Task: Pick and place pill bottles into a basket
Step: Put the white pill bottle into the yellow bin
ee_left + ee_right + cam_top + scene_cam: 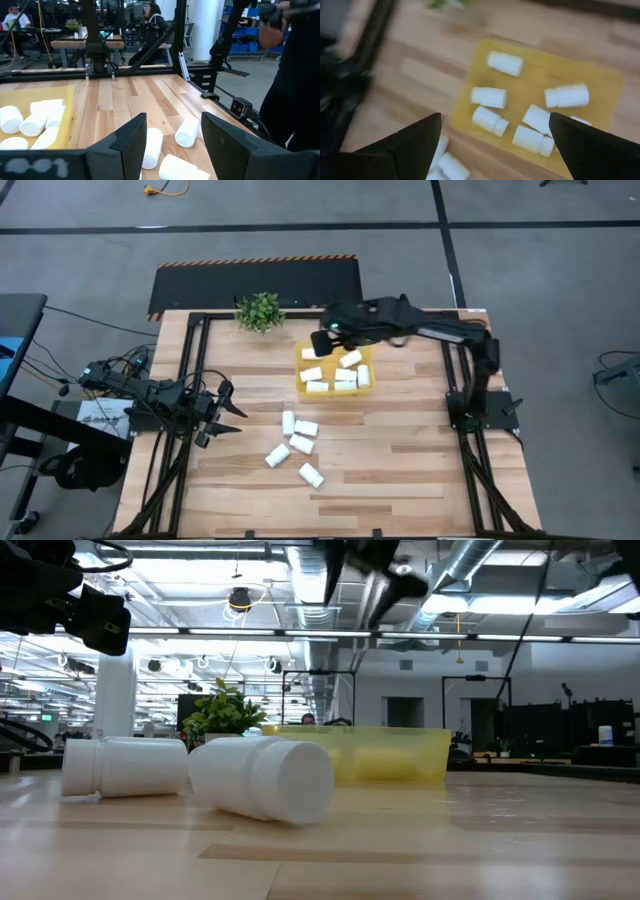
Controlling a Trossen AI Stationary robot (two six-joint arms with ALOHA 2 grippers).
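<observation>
The yellow basket (335, 388) stands at the table's far middle with several white pill bottles (349, 360) lying in it; it also shows in the right wrist view (605, 85). Several more bottles (302, 444) lie on their sides on the wood nearer the front, and in the low view (262, 778). My right gripper (322, 345) hovers open and empty above the basket's far left part, and shows in its own wrist view (495, 137). My left gripper (232, 410) is open and empty at the table's left side, pointing toward the loose bottles (187, 131).
A small green potted plant (260, 311) stands at the table's far edge, left of the basket. Black frame rails (190, 380) run along both table sides. People (295, 75) stand and sit beyond the table's right side. Bare wood lies right of the loose bottles (400, 450).
</observation>
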